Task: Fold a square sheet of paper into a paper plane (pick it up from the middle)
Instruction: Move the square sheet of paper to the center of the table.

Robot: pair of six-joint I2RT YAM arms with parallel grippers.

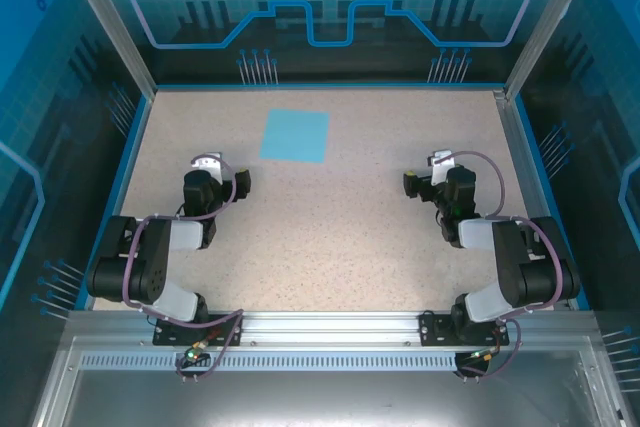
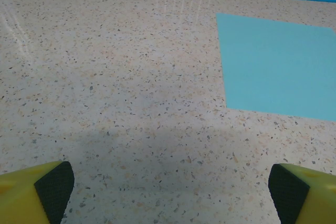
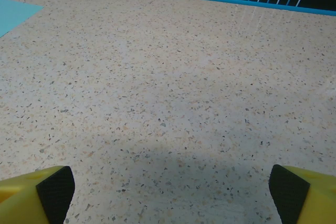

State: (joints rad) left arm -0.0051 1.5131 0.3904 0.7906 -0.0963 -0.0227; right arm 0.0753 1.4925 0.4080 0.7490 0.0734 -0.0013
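Observation:
The square sheet of paper is light blue and lies flat and unfolded on the speckled table, toward the back left of centre. In the left wrist view the sheet sits ahead and to the right of my left gripper, whose yellow fingers with black pads stand wide apart over bare table. A corner of the paper shows at the far left of the right wrist view. My right gripper is open too, with nothing between its fingers. From above, the left gripper and right gripper rest folded back, apart from the sheet.
A blue rim edges the table's back side, with white wire bundles behind it. Transparent blue walls enclose the left, right and back. An aluminium rail carries both arm bases at the front.

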